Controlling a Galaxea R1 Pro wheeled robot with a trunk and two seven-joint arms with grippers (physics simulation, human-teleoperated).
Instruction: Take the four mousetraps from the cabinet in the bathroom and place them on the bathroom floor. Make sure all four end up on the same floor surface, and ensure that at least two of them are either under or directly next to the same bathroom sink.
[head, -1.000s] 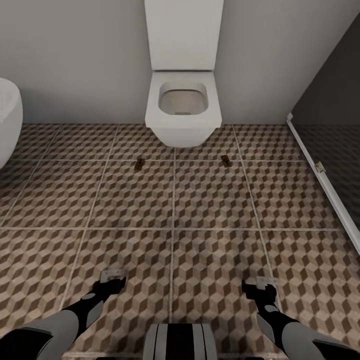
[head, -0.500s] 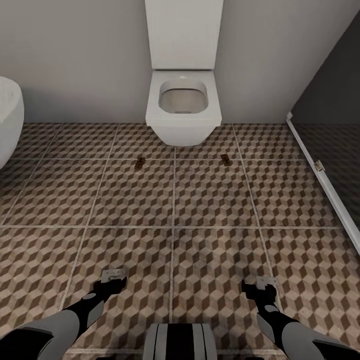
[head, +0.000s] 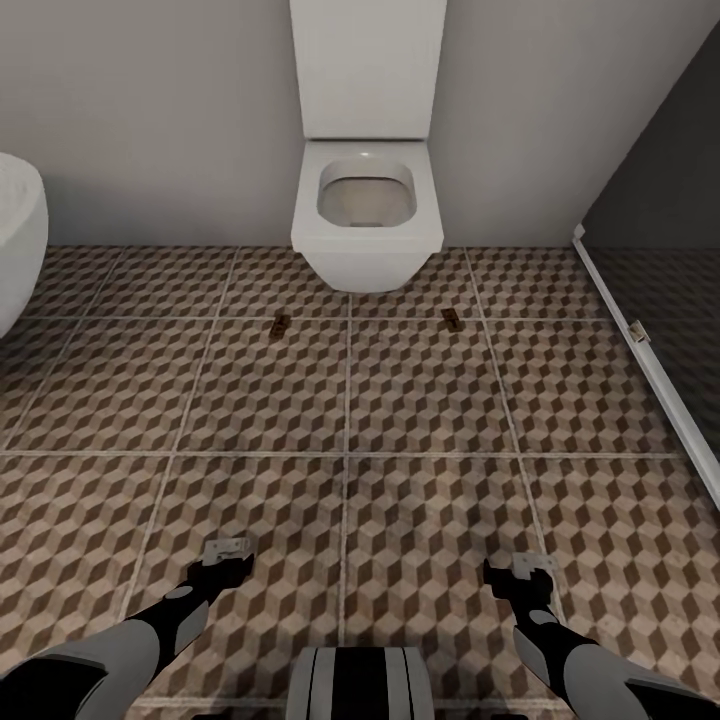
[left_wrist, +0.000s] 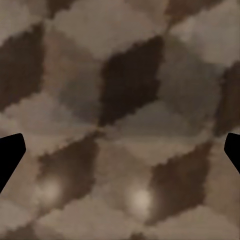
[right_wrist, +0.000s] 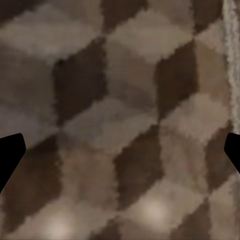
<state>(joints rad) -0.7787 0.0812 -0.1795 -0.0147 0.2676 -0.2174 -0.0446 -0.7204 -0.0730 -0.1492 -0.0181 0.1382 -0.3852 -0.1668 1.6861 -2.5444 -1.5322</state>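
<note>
Two mousetraps lie flat on the bathroom floor (head: 420, 400) in front of the toilet, one (head: 280, 325) toward its left and one (head: 452, 320) toward its right. Both are small brown rectangles, well ahead of my arms. My left gripper (head: 228, 548) hangs low over the patterned tiles at the lower left, open and empty. My right gripper (head: 530, 565) does the same at the lower right. In each wrist view the dark fingertips (left_wrist: 10, 152) (right_wrist: 10, 152) sit wide apart over bare cube-pattern tile (left_wrist: 125, 100) (right_wrist: 125, 125). The cabinet is out of view.
A white wall-hung toilet (head: 366, 215) stands against the grey back wall. The rounded white edge of the sink (head: 15, 240) juts in at the left. A dark glass panel with a white frame (head: 640, 350) runs along the right side.
The whole view has shifted by a few pixels, so the camera moved slightly. The mousetraps and both grippers keep their places.
</note>
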